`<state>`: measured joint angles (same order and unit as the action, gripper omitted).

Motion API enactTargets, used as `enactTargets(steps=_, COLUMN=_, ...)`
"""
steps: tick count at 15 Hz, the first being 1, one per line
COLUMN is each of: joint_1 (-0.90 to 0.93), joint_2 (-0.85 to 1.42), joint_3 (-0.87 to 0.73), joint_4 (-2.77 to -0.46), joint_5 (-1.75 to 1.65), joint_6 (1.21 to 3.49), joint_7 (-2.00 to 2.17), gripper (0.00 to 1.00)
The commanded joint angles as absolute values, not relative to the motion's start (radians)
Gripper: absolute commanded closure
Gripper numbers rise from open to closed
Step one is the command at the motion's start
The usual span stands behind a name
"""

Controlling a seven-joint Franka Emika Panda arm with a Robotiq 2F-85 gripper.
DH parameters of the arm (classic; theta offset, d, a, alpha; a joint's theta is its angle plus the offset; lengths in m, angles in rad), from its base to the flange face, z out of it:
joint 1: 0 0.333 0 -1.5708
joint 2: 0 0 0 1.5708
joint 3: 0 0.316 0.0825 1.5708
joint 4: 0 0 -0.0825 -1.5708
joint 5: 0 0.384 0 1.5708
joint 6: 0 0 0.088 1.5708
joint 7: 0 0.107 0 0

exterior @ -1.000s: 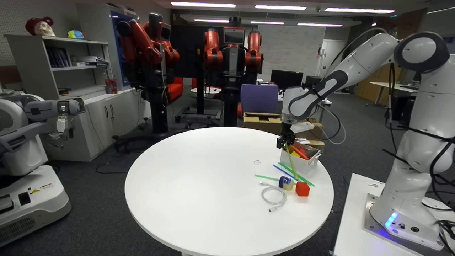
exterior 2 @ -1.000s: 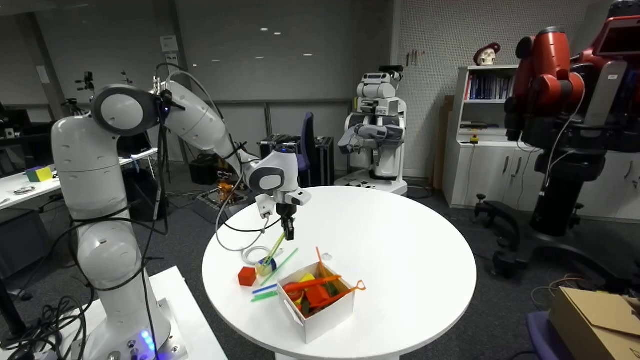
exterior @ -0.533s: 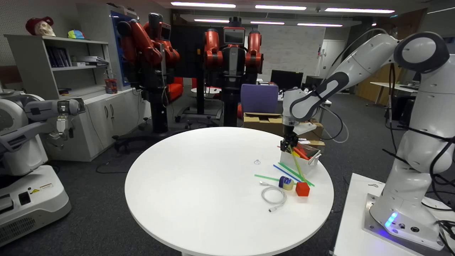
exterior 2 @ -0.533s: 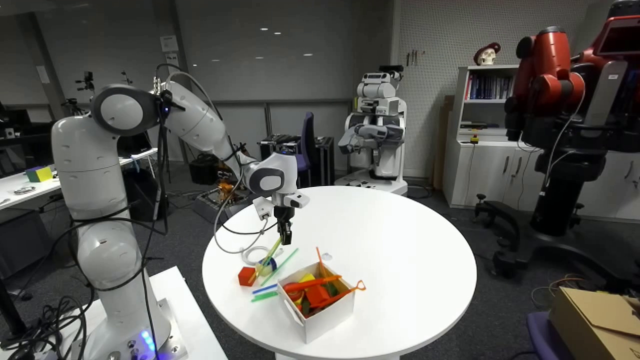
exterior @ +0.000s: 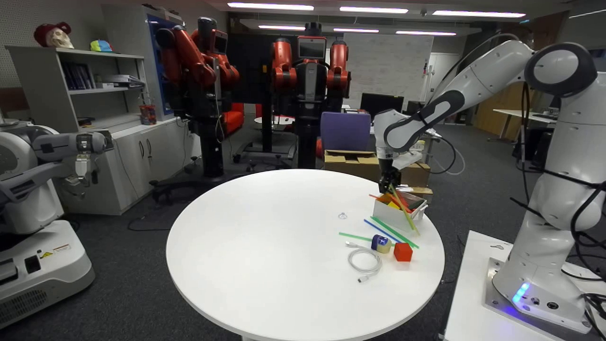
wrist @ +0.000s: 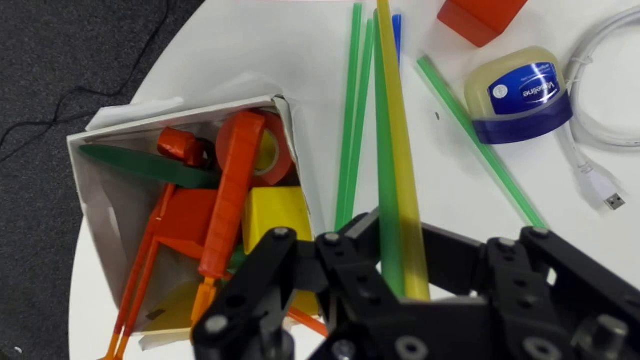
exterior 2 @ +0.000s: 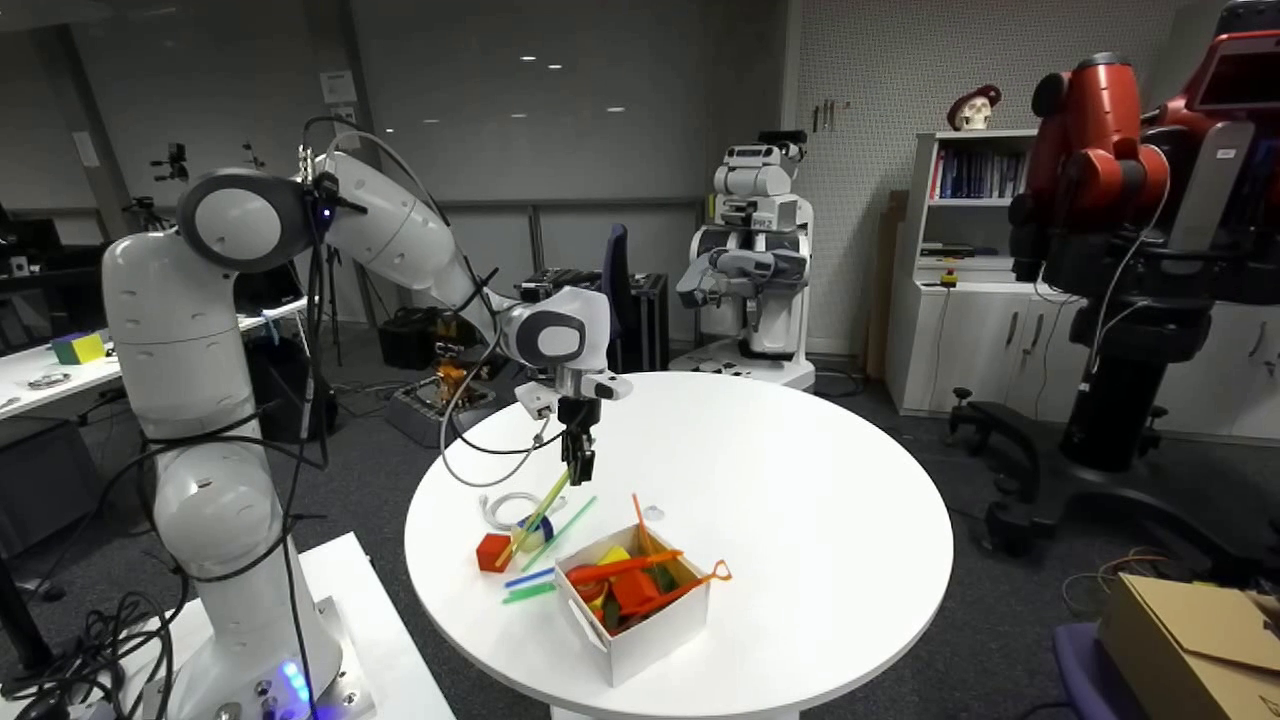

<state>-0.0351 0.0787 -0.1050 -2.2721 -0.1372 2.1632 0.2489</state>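
My gripper (wrist: 400, 250) is shut on a yellow straw (wrist: 400, 125) and a green straw (wrist: 385, 150), side by side. In both exterior views the gripper (exterior: 389, 185) (exterior 2: 580, 472) is above the table, with the straws (exterior: 403, 208) (exterior 2: 533, 518) slanting down from it. A white box (wrist: 107, 235) of red, orange, yellow and green toys is beside the gripper in the wrist view; it also shows in both exterior views (exterior: 384, 216) (exterior 2: 660, 640). Loose green straws (wrist: 350, 125) (wrist: 485, 145) and a blue straw (exterior: 381, 229) lie on the table.
A Vaseline jar (wrist: 520, 95), a red cube (exterior: 403, 252) and a coiled white cable (exterior: 364, 262) lie near the loose straws. A small clear object (exterior: 342, 216) lies on the round white table (exterior: 265, 265). Orange handles (exterior 2: 720, 571) stick out past the box rim.
The gripper has shifted slightly right and up with the straws in an exterior view. The straws' lower ends have moved away from beside the red cube there.
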Motion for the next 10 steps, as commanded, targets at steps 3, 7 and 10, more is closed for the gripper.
enactTargets(steps=3, joint_1=-0.054, joint_2=0.082, joint_3=-0.107, joint_4=-2.128, joint_5=-0.171, joint_6=2.003, joint_7=0.279, gripper=1.0)
enactTargets(steps=7, joint_1=-0.07, joint_2=0.119, joint_3=-0.119, joint_4=-2.006, joint_5=-0.179, joint_6=1.925, joint_7=0.305, gripper=1.0)
enactTargets(steps=10, joint_1=-0.08, joint_2=0.172, joint_3=-0.139, joint_4=-1.914, joint_5=-0.208, joint_6=1.884, joint_7=0.343, gripper=1.0)
